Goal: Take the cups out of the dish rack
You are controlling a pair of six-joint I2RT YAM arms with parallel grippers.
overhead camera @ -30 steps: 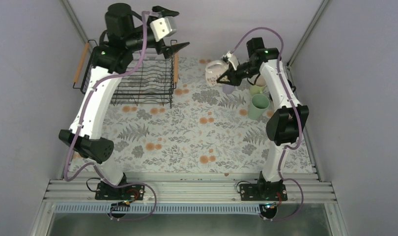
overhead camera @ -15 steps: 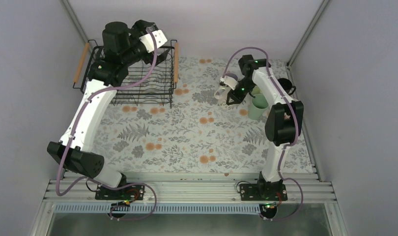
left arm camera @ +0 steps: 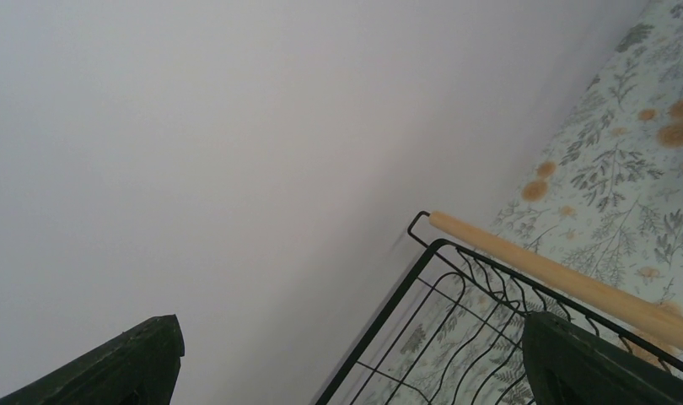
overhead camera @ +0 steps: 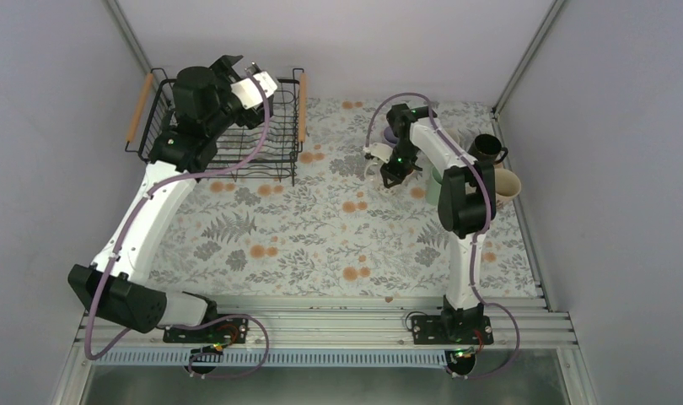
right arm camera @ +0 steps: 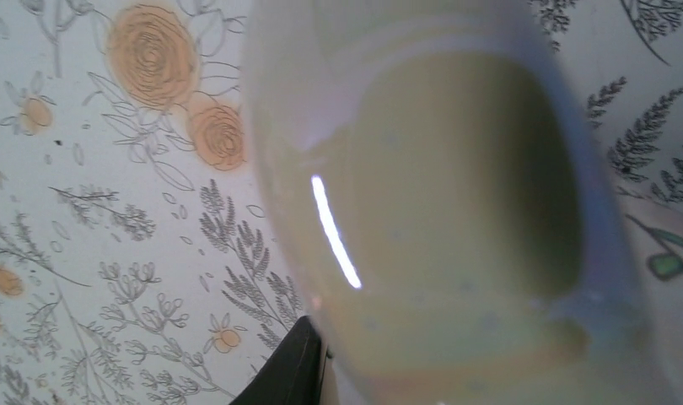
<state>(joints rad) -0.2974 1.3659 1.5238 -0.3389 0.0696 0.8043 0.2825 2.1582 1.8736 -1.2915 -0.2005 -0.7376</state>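
Observation:
The black wire dish rack (overhead camera: 237, 160) with wooden side handles (overhead camera: 303, 105) stands at the table's back left. I see no cups in the part that shows. My left gripper (overhead camera: 266, 89) hangs open and empty over the rack's back right. In the left wrist view (left arm camera: 355, 363) its fingers are wide apart, above the rack's corner (left arm camera: 443, 278). My right gripper (overhead camera: 379, 169) is shut on a pale cream cup (right arm camera: 439, 211), low over the table. One finger (right arm camera: 292, 367) presses the cup's side. A black cup (overhead camera: 487, 149), a beige cup (overhead camera: 507, 186) and a light green cup (overhead camera: 433, 179) stand at the right.
A lavender cup (overhead camera: 390, 135) sits just behind the right gripper. Grey walls close the table on the left, back and right. The floral tablecloth (overhead camera: 321, 236) covers the middle and front. The left arm's elbow (overhead camera: 110, 291) hangs over the front left.
My right gripper has carried the pale cup down and toward the table's middle. My left gripper has come down from high up to the rack's back.

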